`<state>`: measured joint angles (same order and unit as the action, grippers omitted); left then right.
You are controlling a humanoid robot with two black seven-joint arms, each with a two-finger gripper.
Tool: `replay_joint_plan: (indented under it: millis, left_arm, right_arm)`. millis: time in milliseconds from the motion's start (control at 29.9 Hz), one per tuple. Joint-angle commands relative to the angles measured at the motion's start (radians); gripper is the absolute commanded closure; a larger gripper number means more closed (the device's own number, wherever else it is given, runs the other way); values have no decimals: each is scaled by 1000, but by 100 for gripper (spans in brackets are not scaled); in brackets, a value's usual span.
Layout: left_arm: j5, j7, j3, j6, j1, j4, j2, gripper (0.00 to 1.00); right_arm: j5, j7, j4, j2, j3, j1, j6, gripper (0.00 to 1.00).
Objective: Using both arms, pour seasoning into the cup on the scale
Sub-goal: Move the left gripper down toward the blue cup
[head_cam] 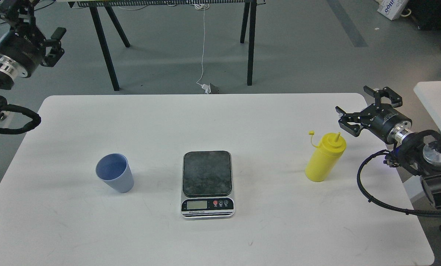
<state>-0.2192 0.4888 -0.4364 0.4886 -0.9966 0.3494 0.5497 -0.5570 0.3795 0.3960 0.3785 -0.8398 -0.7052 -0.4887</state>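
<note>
- The white table [279, 122] carries three things in a row, well apart from one another: cup to the left, scale in the middle, seasoning to the right.
- The cup [115, 173] is pale blue and stands upright with its mouth open to the top, not on the scale.
- The scale [207, 183] lies flat with its dark weighing plate bare (the plate looks scuffed); its display and small round buttons face the near edge of the table.
- The seasoning [325, 157], a yellow squeeze bottle, stands upright near the table's right edge, its pointed nozzle uncovered and its small cap hanging off to the left on a tether.
- The right pincer [359, 107] hovers just beside the bottle, up and to its right, fingers spread apart and touching nothing.
- The left pincer [56, 46] is raised at the upper left, beyond the table's edge and far from the cup; whether its fingers are apart or together I cannot tell, and nothing shows between them.
</note>
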Motion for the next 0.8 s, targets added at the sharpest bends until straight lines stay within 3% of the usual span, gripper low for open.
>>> replay_joint_plan:
  millis: [0, 67, 368, 603, 770]
  left_arm:
    - [0, 0, -1, 0, 1, 0, -2, 5]
    - [0, 0, -1, 0, 3, 2, -2, 0]
    - [-44, 0, 31, 0, 13, -6, -34, 0]
    - [-676, 0, 258, 0, -123, 45, 62, 0]
    - [-1032, 0, 283, 0, -145, 178, 159, 0]
  right_arm:
    - [0, -1, 0, -1, 4, -2, 0, 1]
    - [0, -1, 0, -1, 4, -3, 0, 1]
    - [0, -5, -2, -3, 1, 1, 0, 1]
    - [-1, -5, -2, -4, 1, 4, 0, 1]
    - [0, -5, 0, -4, 1, 6, 0, 1]
